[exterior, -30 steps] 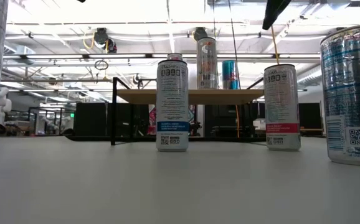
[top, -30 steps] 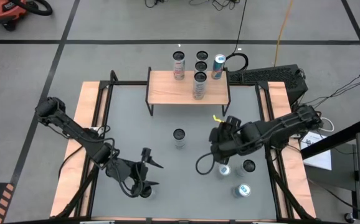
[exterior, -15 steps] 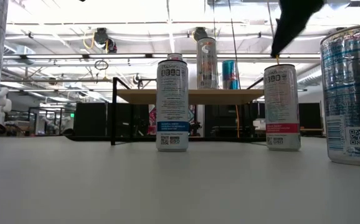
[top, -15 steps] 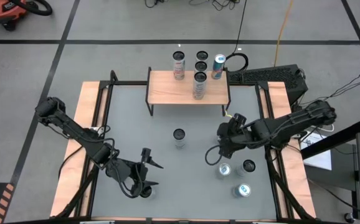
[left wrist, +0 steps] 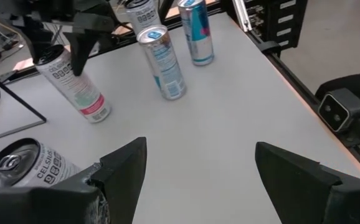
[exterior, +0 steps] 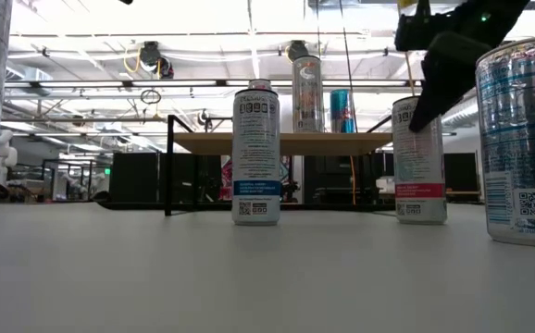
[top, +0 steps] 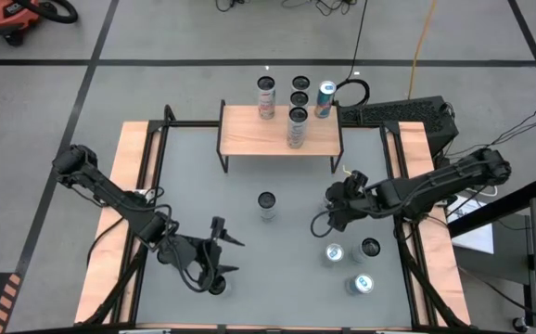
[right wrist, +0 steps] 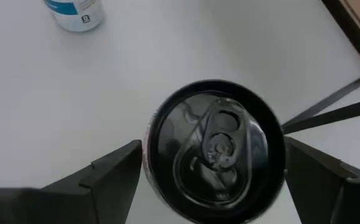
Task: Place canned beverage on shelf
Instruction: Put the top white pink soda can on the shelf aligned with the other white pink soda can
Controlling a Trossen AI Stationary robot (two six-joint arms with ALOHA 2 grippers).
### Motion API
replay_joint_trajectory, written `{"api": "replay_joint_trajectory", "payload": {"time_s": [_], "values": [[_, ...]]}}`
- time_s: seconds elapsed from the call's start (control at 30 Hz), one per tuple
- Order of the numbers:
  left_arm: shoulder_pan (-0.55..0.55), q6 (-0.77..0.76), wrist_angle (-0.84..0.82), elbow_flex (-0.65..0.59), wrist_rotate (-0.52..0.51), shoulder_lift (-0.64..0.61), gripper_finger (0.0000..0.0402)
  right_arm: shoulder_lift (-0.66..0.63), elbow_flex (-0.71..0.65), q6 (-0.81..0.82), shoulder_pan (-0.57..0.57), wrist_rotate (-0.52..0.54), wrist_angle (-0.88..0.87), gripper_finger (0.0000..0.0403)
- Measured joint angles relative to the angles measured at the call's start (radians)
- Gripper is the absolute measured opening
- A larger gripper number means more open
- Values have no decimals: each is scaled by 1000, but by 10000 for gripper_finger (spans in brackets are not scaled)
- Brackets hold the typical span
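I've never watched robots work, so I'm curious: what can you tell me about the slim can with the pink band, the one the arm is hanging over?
The slim can stands upright on the grey table. Its pale metal body carries dark print and a pink band near the base. From above, its lid is black, with the pull tab flat and the mouth unopened. The right gripper hovers over it, with its open fingers on either side of the rim. No clear gap shows on either side, so the fingers may be touching it.
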Motion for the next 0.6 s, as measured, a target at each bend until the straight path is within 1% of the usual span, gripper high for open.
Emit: {"api": "replay_joint_trajectory", "payload": {"time_s": [0.2, 0.37, 0.47, 0.6], "values": [[15, -1, 10, 0, -3, 0, 299, 0, -5, -22, -14, -7, 18, 314], [23, -1, 8, 0, -4, 0, 299, 0, -5, -10, -35, -59, 31, 311], [23, -1, 8, 0, -4, 0, 299, 0, -5, -11, -45, -83, 50, 290], [22, -6, 0, 0, -3, 0, 299, 1, -5, -12, -55, -86, 65, 241]]}}
